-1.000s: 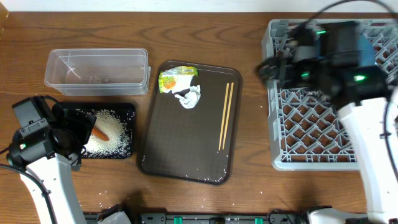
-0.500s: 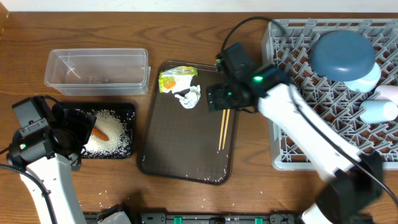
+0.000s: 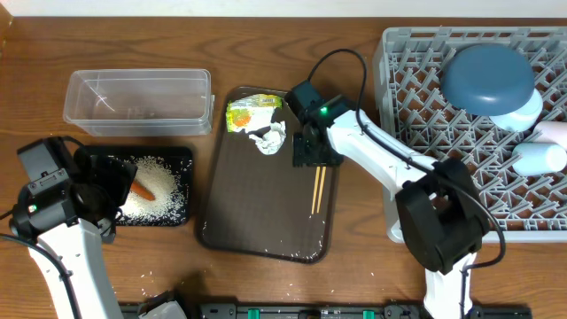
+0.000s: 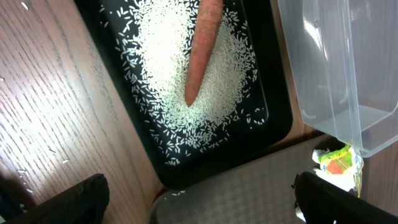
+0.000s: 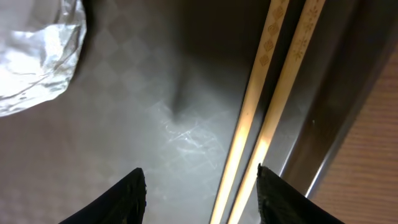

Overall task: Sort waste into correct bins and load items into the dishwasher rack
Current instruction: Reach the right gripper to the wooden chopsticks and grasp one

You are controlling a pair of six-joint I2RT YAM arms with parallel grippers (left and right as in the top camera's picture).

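Observation:
The chopsticks (image 3: 318, 188) lie side by side on the brown serving tray (image 3: 257, 221); they also show in the right wrist view (image 5: 267, 118). My right gripper (image 5: 200, 199) is open just above the tray, its right finger beside the chopsticks. The crumpled tissue (image 3: 269, 137) and yellow-green wrapper (image 3: 250, 112) lie at the tray's far end. The carrot (image 4: 204, 50) lies on rice (image 4: 186, 81) in the black tray (image 3: 182, 155). My left gripper (image 4: 199, 196) is open and empty near it. The dark-blue plate (image 3: 487, 78), bowl (image 3: 523, 111) and cup (image 3: 540, 158) sit in the grey rack (image 3: 443, 177).
The clear tub (image 3: 137, 99) stands behind the black tray; its wall also shows in the left wrist view (image 4: 336, 68). A few rice grains lie on the wood (image 3: 146, 276) near the front edge.
My right arm has swung from the rack over to the brown tray and come down over the chopsticks. The left arm has not moved.

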